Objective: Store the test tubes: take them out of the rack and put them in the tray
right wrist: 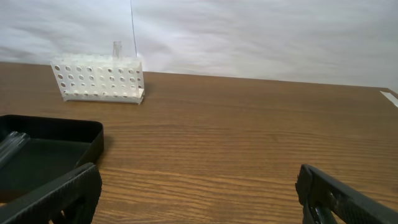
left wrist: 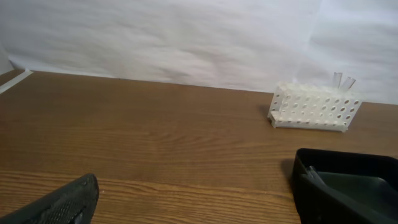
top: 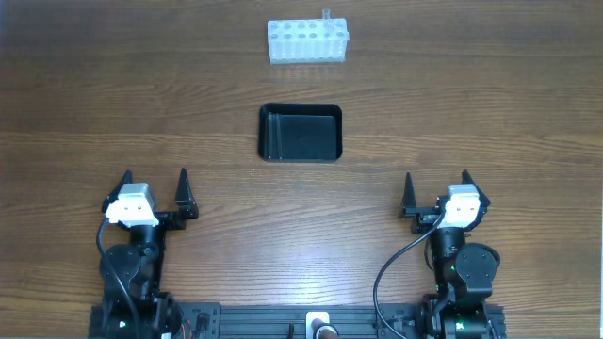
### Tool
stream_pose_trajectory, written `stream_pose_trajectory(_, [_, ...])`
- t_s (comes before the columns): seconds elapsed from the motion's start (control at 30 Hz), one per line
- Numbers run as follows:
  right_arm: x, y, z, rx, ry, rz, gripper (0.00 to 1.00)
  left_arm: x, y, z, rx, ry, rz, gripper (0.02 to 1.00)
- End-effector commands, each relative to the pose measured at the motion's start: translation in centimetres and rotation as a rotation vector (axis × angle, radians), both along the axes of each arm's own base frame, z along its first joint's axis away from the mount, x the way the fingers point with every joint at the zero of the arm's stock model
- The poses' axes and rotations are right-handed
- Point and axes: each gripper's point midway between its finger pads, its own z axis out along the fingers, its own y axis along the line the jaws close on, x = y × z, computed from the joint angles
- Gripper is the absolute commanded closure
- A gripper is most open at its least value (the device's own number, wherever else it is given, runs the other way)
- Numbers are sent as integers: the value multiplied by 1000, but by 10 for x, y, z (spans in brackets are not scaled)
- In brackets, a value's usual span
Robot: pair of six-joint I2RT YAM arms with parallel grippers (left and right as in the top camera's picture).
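- Brown wood table (top: 94, 94) holds it all, and both arms sit at the near edge.
- On the left, the left gripper (top: 154, 193) is held above the table near its base. Its two black fingers are spread wide, with nothing between them.
- In the middle is the black tray (top: 268, 151). It lies well apart from both grippers, farther out on the table and between them.
- A clear tube (right wrist: 11, 148) lies flat inside the tray, by one wall.
- Past the tray, at the far side of the table, stands the white rack (top: 308, 41). It is upright, apart from the tray and far from both grippers.
- One more clear tube, the rack tube (top: 326, 13), stands up in a hole at the rack's far right corner. Its top pokes out above the rack.
- On the right, the right gripper (top: 437, 193) is held above the table near its base too. Its fingers are spread wide and grip nothing.
- Both grippers point toward the tray and rack, and neither one touches a tube.
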Motion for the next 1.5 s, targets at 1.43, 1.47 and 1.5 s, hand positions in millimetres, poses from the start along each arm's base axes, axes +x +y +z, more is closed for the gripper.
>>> stream_pose_trajectory(1.43, [29,-3,198,6,-9,-15,9,0,-3,-1,13,-3,-19,20])
stream_pose_trajectory(1.47, [36,-3,205,6,-4,-15,9,0,-3,-1,13,-3,-19,23])
stream_pose_trajectory(1.5, [44,-3,211,6,1,-14,7,0,-3,-1,13,-3,-19,20])
